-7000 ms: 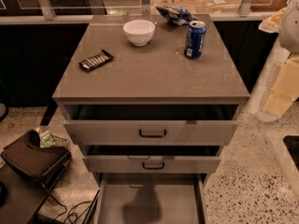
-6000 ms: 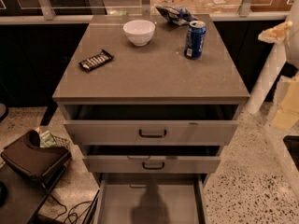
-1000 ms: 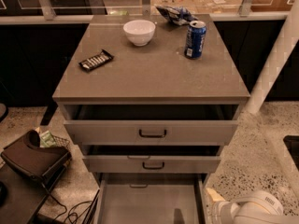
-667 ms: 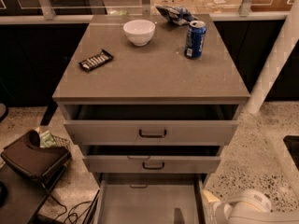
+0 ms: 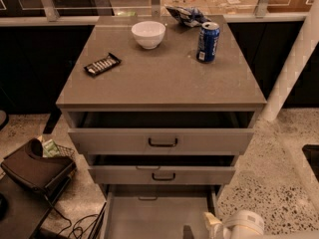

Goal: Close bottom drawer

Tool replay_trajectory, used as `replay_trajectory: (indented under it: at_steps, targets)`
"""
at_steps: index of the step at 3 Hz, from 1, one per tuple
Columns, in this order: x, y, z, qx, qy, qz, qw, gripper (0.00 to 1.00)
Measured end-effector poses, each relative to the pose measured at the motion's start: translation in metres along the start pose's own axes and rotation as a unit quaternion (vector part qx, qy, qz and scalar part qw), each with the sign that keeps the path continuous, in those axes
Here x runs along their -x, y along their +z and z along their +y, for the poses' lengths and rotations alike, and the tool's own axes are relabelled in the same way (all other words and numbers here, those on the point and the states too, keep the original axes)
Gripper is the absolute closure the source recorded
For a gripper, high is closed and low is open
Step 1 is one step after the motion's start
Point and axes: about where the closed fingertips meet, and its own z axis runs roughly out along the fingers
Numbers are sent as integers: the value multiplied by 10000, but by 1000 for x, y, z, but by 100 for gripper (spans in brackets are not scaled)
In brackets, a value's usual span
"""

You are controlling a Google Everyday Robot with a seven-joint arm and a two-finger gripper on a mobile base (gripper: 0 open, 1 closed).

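Note:
The bottom drawer [image 5: 154, 215] is pulled far out of the grey cabinet, and its long plain grey box runs down to the lower edge of the view. Its front panel is out of view below the frame. My white arm [image 5: 241, 225] comes in at the bottom right, beside the drawer's right wall. My gripper [image 5: 189, 231] shows only as a small pale yellowish finger by the drawer's right wall.
The middle drawer [image 5: 162, 175] and top drawer [image 5: 162, 141] are partly open. On the cabinet top stand a white bowl [image 5: 148, 34], a blue can [image 5: 208, 42], a dark snack bar [image 5: 101, 64] and a chip bag [image 5: 185, 15]. A brown bag [image 5: 35, 169] and cables lie on the floor at left. A white post [image 5: 291, 73] stands at right.
My arm has come down from the right edge of the view to the bottom right, then shifted left toward the bottom drawer's right side. The drawers have not moved.

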Motion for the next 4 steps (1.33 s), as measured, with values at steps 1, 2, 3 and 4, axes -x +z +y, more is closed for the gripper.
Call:
replay_trajectory:
  at_steps: [1, 2, 3, 4]
  targets:
    - [22, 70, 36, 48, -164, -156, 9997, 0]
    - [22, 70, 36, 48, -165, -157, 9997, 0]
    - [25, 84, 34, 10, -210, -239, 9995, 0]
    - [25, 106, 29, -7, -289, -281, 9992, 0]
